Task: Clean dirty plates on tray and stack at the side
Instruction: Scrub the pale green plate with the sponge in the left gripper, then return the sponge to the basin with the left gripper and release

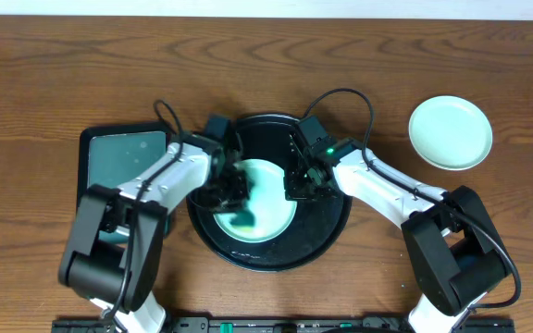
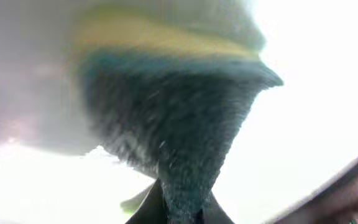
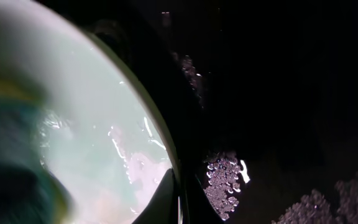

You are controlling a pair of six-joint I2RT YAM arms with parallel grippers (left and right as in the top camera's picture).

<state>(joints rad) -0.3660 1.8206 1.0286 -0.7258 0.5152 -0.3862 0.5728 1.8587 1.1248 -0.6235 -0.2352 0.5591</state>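
- Plates in view number two: a mint plate lies inside the black tray at the middle of the table, and a second plate sits alone on the wood, well off to the right.
- Far left, a rectangular tray with a teal inside sits just beside the black tray.
- Left gripper hangs over the mint plate's left half, fingers pinched on a sponge with a yellow layer and a dark teal fuzzy face. Whether the sponge touches the plate cannot be told.
- Right gripper is at the mint plate's right edge, fingers clamped on its rim, one on each side.
- Droplets bead on the black tray beside that rim.
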